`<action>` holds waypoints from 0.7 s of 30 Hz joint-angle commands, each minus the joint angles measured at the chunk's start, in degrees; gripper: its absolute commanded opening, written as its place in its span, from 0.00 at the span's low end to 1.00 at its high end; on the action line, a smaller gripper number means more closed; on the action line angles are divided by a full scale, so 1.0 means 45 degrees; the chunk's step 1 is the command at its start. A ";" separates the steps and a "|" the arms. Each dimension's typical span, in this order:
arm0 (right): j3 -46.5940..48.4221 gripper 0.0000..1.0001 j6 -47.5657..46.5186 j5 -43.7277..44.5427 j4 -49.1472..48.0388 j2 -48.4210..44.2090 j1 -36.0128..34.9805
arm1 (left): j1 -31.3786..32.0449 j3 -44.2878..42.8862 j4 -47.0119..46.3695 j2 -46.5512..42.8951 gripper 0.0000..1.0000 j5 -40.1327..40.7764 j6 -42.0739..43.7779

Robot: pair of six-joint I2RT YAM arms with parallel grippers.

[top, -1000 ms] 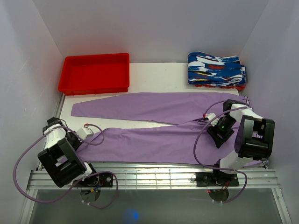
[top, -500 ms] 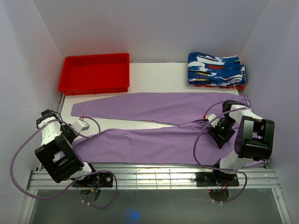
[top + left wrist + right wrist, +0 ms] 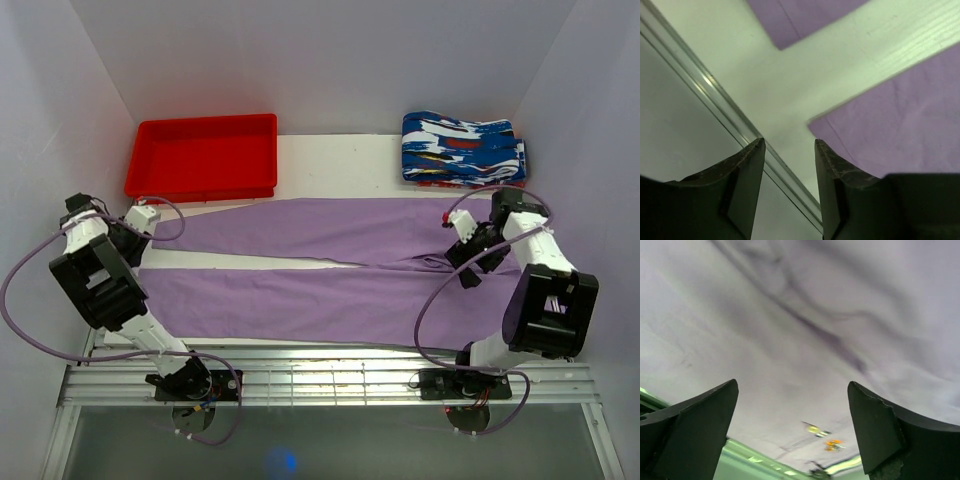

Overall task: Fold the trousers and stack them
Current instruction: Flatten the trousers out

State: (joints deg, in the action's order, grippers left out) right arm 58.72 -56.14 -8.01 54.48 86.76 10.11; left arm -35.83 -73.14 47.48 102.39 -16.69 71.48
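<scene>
The lilac trousers (image 3: 330, 270) lie flat on the white table (image 3: 340, 160), waist at the right and both legs running left, almost parallel. My left gripper (image 3: 135, 243) is open and empty at the left table edge, just beyond the leg hems. In the left wrist view its jaws (image 3: 790, 145) stand apart over bare table, with the near leg's hem (image 3: 900, 115) to the right and the far leg's hem (image 3: 800, 20) above. My right gripper (image 3: 467, 262) is open above the crotch area; in the right wrist view (image 3: 792, 385) mostly wrinkled lilac cloth (image 3: 805, 315) shows between the jaws.
A red tray (image 3: 205, 155) stands at the back left. A stack of blue-white-red patterned folded garments (image 3: 463, 148) sits at the back right. A metal rail (image 3: 715, 95) runs along the table's left edge. White walls close in on both sides.
The near leg was drawn left and now lies straight beside the far one. My left gripper moved left and back, off the cloth. My right gripper moved a little back.
</scene>
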 commanded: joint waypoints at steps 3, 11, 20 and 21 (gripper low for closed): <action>0.1873 0.98 -0.1486 -0.0936 0.0901 -0.1720 0.0467 | -0.0045 -0.0798 0.1338 -0.1462 0.57 -0.1971 -0.0106; 0.3530 0.83 -0.0048 -0.1774 0.0084 -0.0221 0.0664 | 0.0072 -0.1967 0.1580 -0.1036 0.55 -0.4900 -0.2286; 0.4920 0.70 0.2357 -0.2204 -0.1246 0.3257 0.0274 | 0.0384 -0.2437 -0.2192 0.1698 0.47 -0.5705 -0.7505; 0.4920 0.70 0.2532 -0.2204 -0.1247 0.3646 0.0138 | 0.0443 -0.2418 -0.2386 0.1874 0.47 -0.5648 -0.7661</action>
State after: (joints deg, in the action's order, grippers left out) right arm 78.37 -49.15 -15.68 50.52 101.45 11.99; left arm -34.54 -82.89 41.34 109.03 -38.59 44.77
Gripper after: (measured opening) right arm 0.701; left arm 0.477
